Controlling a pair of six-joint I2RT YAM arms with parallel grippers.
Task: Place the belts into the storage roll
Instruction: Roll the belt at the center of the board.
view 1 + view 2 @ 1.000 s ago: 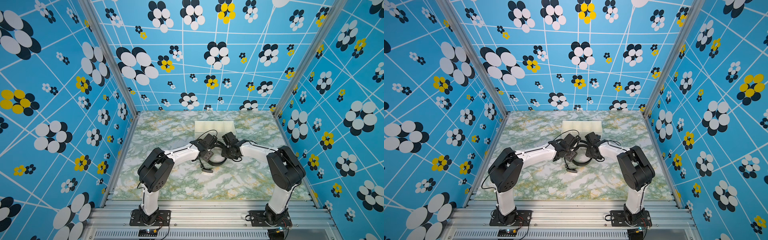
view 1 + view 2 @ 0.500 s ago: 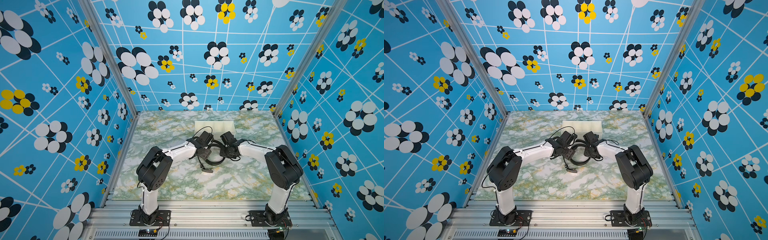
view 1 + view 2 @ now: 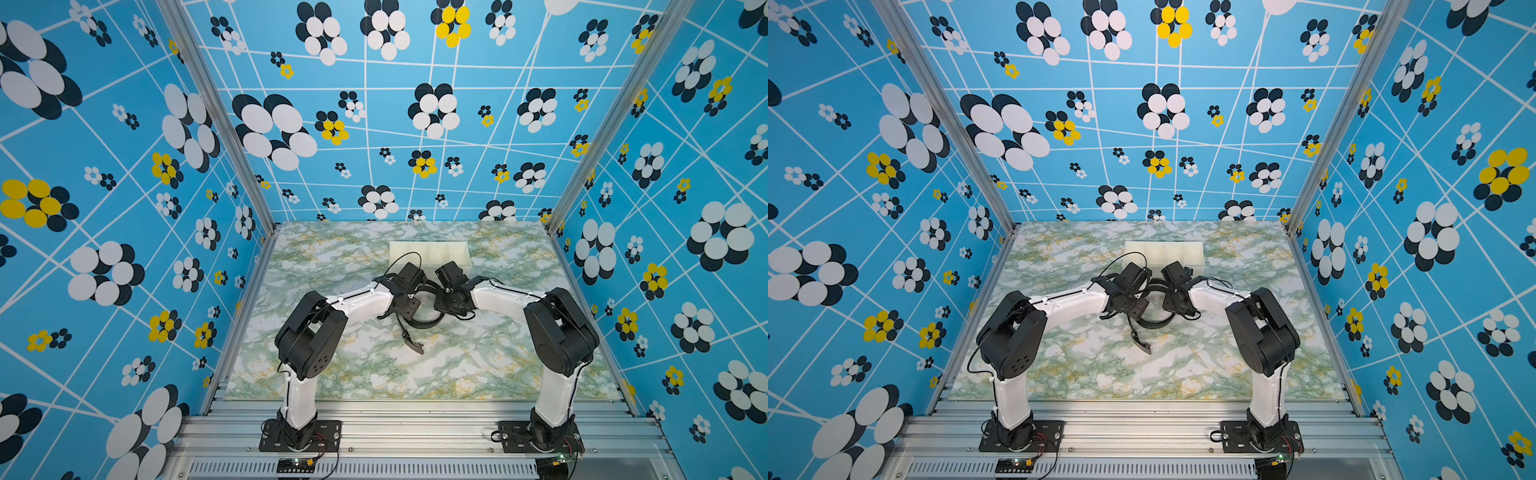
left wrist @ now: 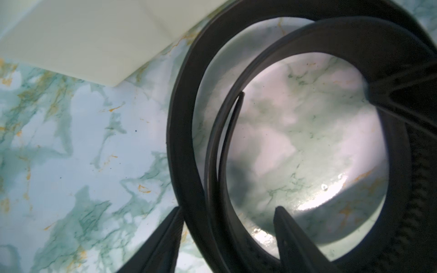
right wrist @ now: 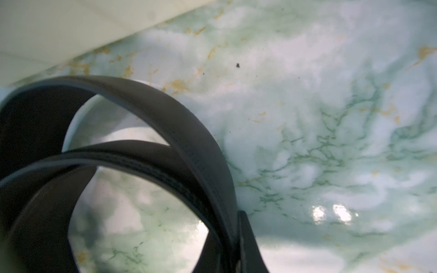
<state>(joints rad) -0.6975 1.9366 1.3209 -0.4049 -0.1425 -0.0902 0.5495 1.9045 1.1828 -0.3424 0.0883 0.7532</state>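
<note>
**Ana:** What takes up the most room?

**Ben:** The green-veined marble tabletop (image 3: pixel 332 374). Two white-and-black arms reach in from the near rail, the left arm (image 3: pixel 361 301) and the right arm (image 3: pixel 503 297), and their wrists almost meet near the middle.

**Ana:** And the storage tray?

**Ben:** The white storage tray (image 3: pixel 428 251) sits flat toward the back wall in both top views (image 3: pixel 1163 251). Dividers split it into four compartments side by side.

**Ana:** Where's the belt?

**Ben:** On the tabletop just in front of the tray, not in it. The black belt (image 3: pixel 428 322) stands on edge in a loose coil of about two turns between the wrists (image 3: pixel 1156 324). Its tail (image 3: pixel 411 343) trails toward the near rail. I can't tell whether that end carries the buckle.

**Ana:** The grippers?

**Ben:** The left gripper (image 4: pixel 227 209) is parted, one finger outside the coil and one inside, with both turns between them. A strip of marble shows between the inner finger (image 4: pixel 290 234) and the strap, so it grips nothing. The right gripper (image 5: pixel 230 238) is nearly closed and pinches the belt (image 5: pixel 189 132) on the right side of the coil, with its outer finger (image 5: pixel 248 238) flat against the strap.
</note>
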